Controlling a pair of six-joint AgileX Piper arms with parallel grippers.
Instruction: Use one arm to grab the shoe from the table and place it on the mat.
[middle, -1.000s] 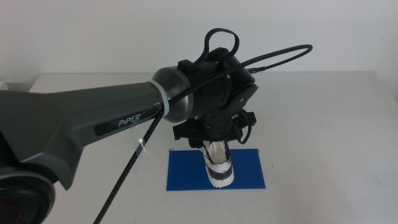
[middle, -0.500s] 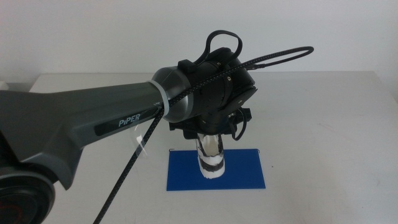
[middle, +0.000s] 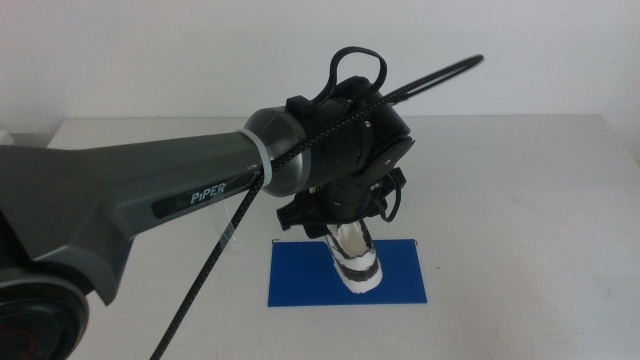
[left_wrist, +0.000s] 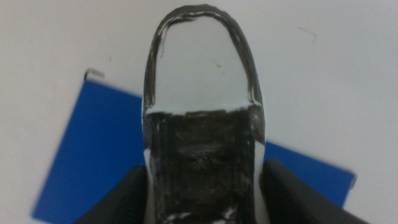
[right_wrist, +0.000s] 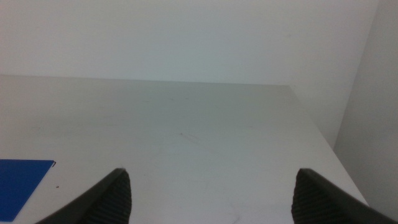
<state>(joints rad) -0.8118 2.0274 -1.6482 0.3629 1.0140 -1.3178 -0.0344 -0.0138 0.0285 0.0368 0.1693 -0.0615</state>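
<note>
I am holding the small white-and-black patterned sneaker with the thick white sole (middle: 354, 258) in my left pincer (left_wrist: 202, 205), whose two dark jaws are pressing against the shoe's two long sides, as the left wrist view shows near its bottom edge. In the middle view my thick dark-grey arm with the white lettering (middle: 150, 205) is reaching in from the left of the frame to its centre, and the shoe is hanging below the black pincer head, just under the middle of the picture. The relation that matters now is the shoe to the flat deep-blue rectangular mat (middle: 300, 275): the mat is lying directly beneath it, in the lower centre of the frame, on the plain white counter (middle: 520, 200). The shoe's long axis is running across the mat's shorter side, with the heel pointing toward the bottom of the frame and tipped downward. I cannot tell whether the sole is touching the mat yet; I judge it to be close. So the coming move, I think, is straight down and then a release. My right pincer (right_wrist: 211, 193) is waiting apart, its jaws standing wide over bare counter, with only a corner of the mat at the lower left of its own view.
</note>
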